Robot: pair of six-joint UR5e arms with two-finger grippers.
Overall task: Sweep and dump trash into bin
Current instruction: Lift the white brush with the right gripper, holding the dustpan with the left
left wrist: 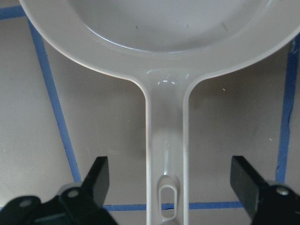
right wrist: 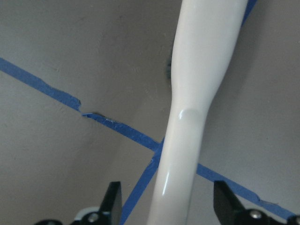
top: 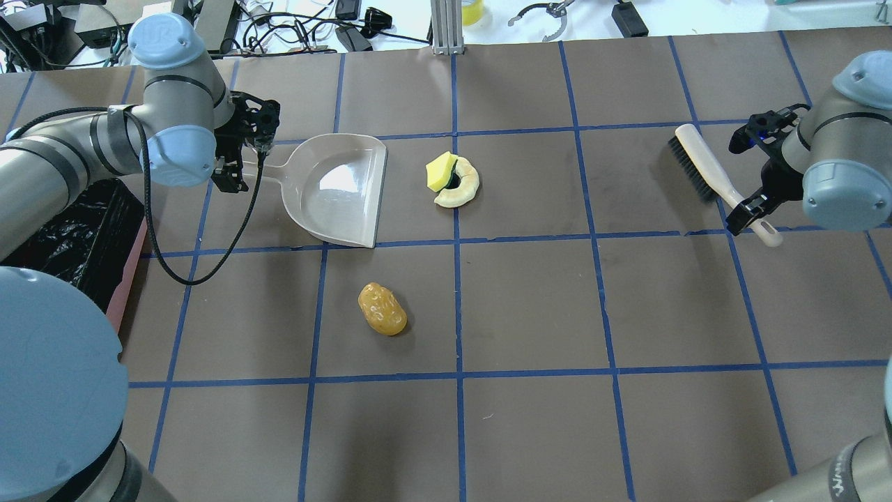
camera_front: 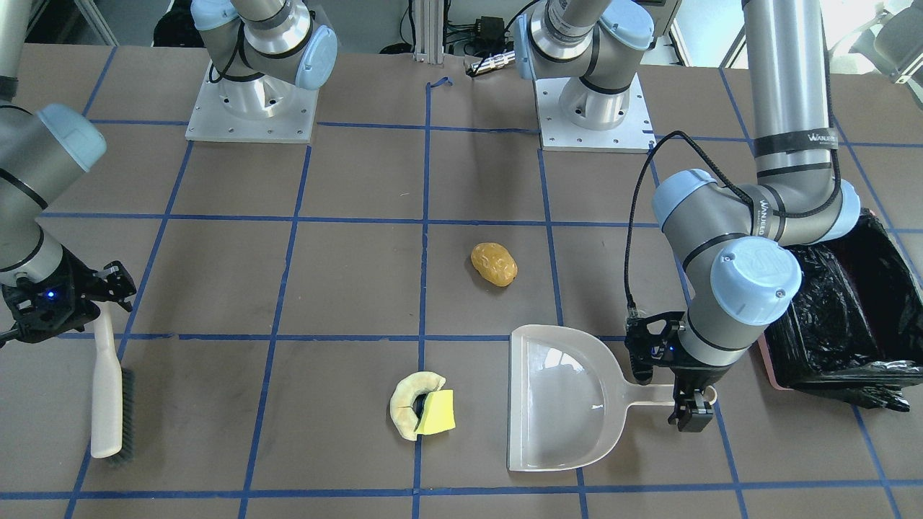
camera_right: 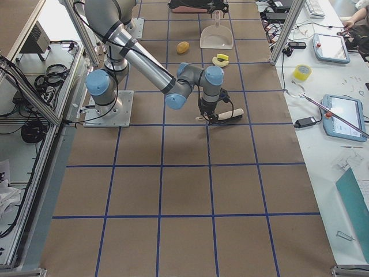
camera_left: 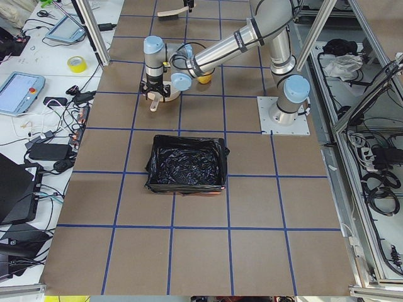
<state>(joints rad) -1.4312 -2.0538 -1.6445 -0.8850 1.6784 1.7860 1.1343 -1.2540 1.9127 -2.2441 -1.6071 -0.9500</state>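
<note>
The trash lies on the brown table: a golden-brown lump (camera_front: 494, 264) (top: 382, 308), and a cream half-ring (camera_front: 404, 407) (top: 463, 189) with a yellow sponge piece (camera_front: 436, 412) (top: 439, 171) resting against it. The translucent dustpan (camera_front: 562, 396) (top: 334, 188) lies flat beside them. My left gripper (camera_front: 674, 393) (top: 240, 164) (left wrist: 171, 183) is open, its fingers on either side of the dustpan handle (left wrist: 166, 140). My right gripper (camera_front: 101, 303) (top: 749, 202) (right wrist: 168, 206) is open around the white handle of a brush (camera_front: 108, 404) (top: 704, 164) (right wrist: 197, 70). The pink bin (camera_front: 768, 367) (top: 131, 275) with a black bag stands beyond the left arm.
Blue tape lines grid the table. The two arm bases (camera_front: 252, 101) (camera_front: 595, 108) stand at the robot's side. The bin also shows in the exterior left view (camera_left: 187, 165). Cables and tools lie past the table's far edge (top: 348, 28).
</note>
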